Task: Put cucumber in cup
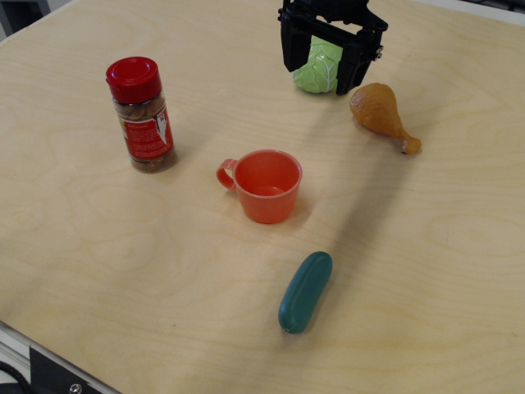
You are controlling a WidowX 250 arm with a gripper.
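Single view, observation.image. Claw [327, 72] sits at the far edge of the light plywood tabletop [98, 246], black, with its two fingers [289, 51] spread wide apart, released and grasping nothing. Between and behind the fingers a pale green cabbage-like toy [319, 66] shows; whether the fingers touch it, or whether the claw hangs above it, cannot be told from this angle. Just to the claw's right side in the frame lies a brown toy drumstick [381, 115], thick end towards the claw, bone end pointing away and towards the camera. The cup [264, 185], orange-red, stands upright nearer the camera than the claw and slightly left of it in frame, well apart from the claw; loop handle faces left, mouth open upward, interior appears to hold nothing. The cucumber [305, 291], dark teal-green with rounded ends, lies flat on the tabletop, further towards the camera still, beyond the cup as counted from the claw; long axis runs roughly towards the claw, slightly tilted. Cucumber is near the cup but not touching it, and is the object furthest from the claw. A spice jar [141, 114] with red lid and red label stands upright far to the claw's left in frame, well apart from the cup. A faint shadow band runs across the tabletop from the claw towards the cucumber.
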